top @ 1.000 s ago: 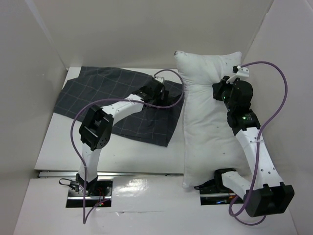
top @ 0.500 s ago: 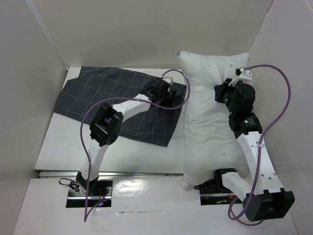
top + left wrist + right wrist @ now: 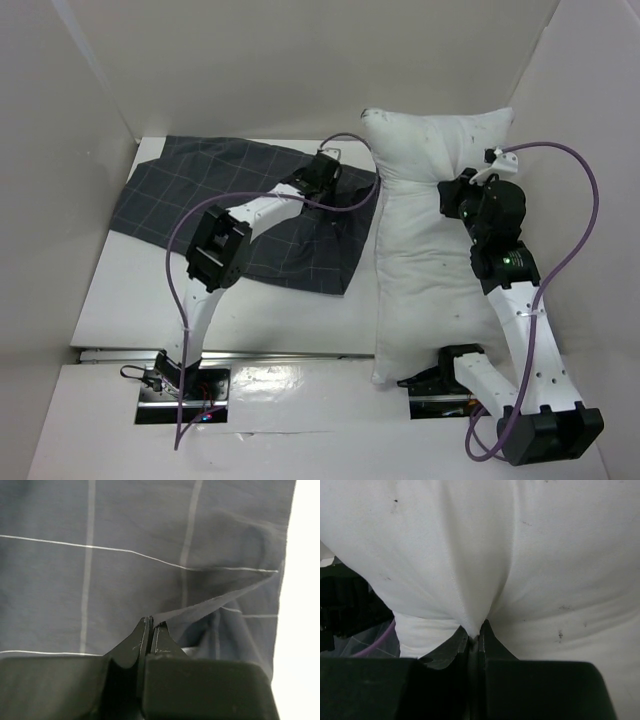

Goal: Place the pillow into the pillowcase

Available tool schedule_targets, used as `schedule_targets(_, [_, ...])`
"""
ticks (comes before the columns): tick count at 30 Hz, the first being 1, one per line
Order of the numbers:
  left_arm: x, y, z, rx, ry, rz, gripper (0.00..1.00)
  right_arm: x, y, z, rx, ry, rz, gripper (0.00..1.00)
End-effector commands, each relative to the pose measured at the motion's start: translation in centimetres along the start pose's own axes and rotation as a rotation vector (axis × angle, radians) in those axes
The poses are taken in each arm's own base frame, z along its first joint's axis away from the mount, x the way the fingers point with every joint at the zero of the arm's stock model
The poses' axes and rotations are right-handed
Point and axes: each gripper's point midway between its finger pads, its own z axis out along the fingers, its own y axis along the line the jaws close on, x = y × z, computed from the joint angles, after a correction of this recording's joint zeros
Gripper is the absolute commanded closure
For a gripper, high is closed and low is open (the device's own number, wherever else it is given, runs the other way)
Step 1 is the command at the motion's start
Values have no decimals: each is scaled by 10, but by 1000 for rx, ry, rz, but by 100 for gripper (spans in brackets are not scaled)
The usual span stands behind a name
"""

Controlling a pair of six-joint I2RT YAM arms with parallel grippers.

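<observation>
Charcoal pillowcase (image 3: 160, 200) is pinched tight at its 3 o'clock edge by my left jaws; right jaws clamp pillow (image 3: 420, 260) fabric. I'd lift one layer only, spreading the mouth.

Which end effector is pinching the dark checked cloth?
The left end effector, shut on a fold of the grey grid-lined pillowcase; the right end effector pinches the plain white pillow instead.

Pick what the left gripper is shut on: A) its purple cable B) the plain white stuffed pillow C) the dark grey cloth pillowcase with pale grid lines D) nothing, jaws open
C: the left wrist view shows the left gripper shut on a raised fold of the dark grey cloth pillowcase; the plain white stuffed pillow is in the right gripper.
</observation>
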Motion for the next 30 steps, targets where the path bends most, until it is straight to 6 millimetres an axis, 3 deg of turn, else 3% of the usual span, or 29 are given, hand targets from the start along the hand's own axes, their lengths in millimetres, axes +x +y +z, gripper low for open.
schedule_targets(1, [-43, 0, -31, 23, -102, 2, 100, 24, 7, -13, -46, 90, 26, 100])
schedule_targets(3, [-58, -2, -49, 34, -137, 5, 100, 40, 13, -14, -91, 150, 31, 100])
schedule_targets(6, [-79, -2, -73, 30, -164, 20, 100, 80, 11, -14, -99, 270, 83, 100])
schedule_targets(9, [-81, 0, -81, 25, -151, 35, 100, 108, 16, -20, -155, 332, 108, 100])
schedule_targets(11, [-93, 2, -95, 37, -172, 26, 100, 127, 17, -25, -175, 376, 117, 100])
schedule_targets(12, [-86, 4, -95, 28, -145, 31, 100, 138, 13, -25, -161, 416, 123, 100])
schedule_targets(13, [-91, 6, -102, 19, -155, 29, 100, 149, 10, -26, -148, 452, 129, 100])
schedule_targets(17, [-100, 12, -122, 12, -158, 23, 100, 167, -4, -22, -70, 510, 137, 100])
schedule_targets(21, [-99, 18, -129, 32, -140, 15, 100, 191, -8, -8, -64, 566, 108, 100])
schedule_targets(25, [-124, 36, -145, 12, -190, -7, 100, 228, 3, 8, -59, 664, 47, 100])
schedule_targets(27, [-133, 42, -153, -2, -210, -17, 100, 229, 10, 17, -34, 653, -13, 100])
schedule_targets(29, [-139, 57, -155, -29, -220, -33, 100, 241, 5, 21, 23, 687, -80, 100])
schedule_targets(30, [-142, 55, -157, -18, -227, -34, 100, 241, -3, 24, 82, 680, -129, 100])
